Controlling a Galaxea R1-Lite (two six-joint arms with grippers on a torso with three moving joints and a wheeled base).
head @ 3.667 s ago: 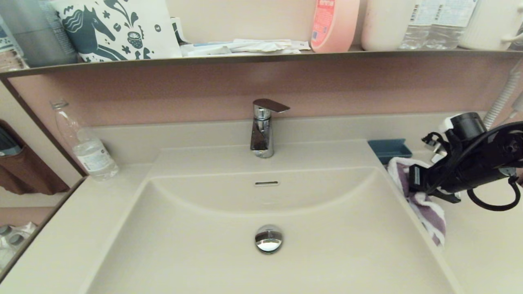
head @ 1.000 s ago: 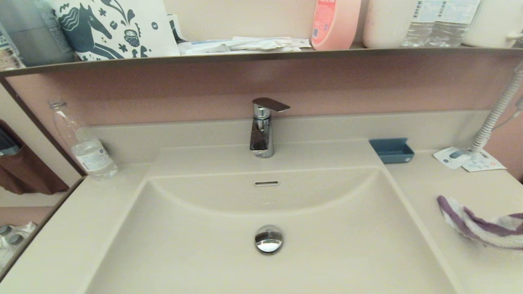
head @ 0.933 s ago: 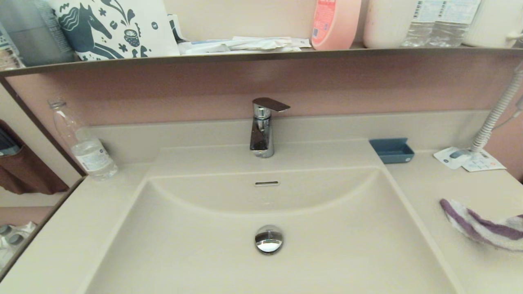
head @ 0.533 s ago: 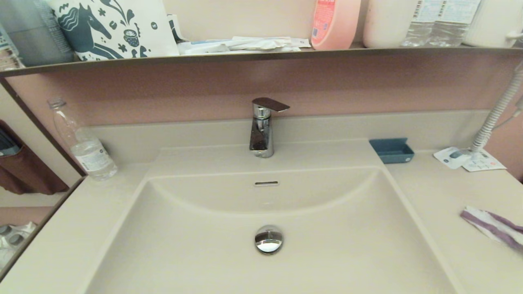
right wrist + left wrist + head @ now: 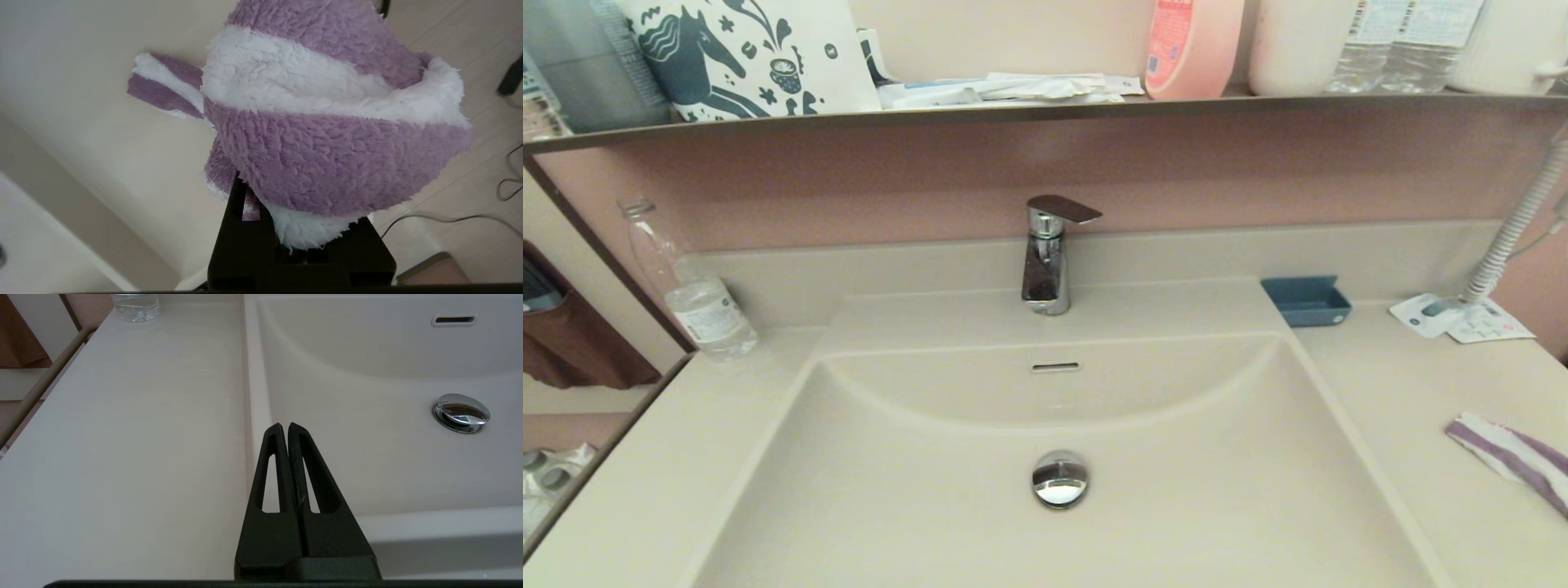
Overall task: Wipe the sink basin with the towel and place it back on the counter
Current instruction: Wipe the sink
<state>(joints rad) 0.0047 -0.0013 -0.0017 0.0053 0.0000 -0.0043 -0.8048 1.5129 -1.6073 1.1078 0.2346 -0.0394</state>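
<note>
The right end effector (image 5: pixel 286 228) grips the towel (image 5: pixel 327 134), whose fluffy purple and white folds spill over its black fingers and hide them. From the head view only a flat striped corner of the towel (image 5: pixel 1515 457) shows at the far right edge of the desk (image 5: pixel 1405 392), just touching its smooth cream top. A second ago more of the cloth was in view and further left, so it has been dragged right, away from the sink basin (image 5: pixel 915 490); I judge the wiping over and the put-back nearly done, with only the release left. The left end effector (image 5: pixel 288 430) sits closed and empty, parked over the near left rim of the basin. The basin is glossy and wide, with a curved back wall and a round chrome drain plug (image 5: pixel 1059 478).
</note>
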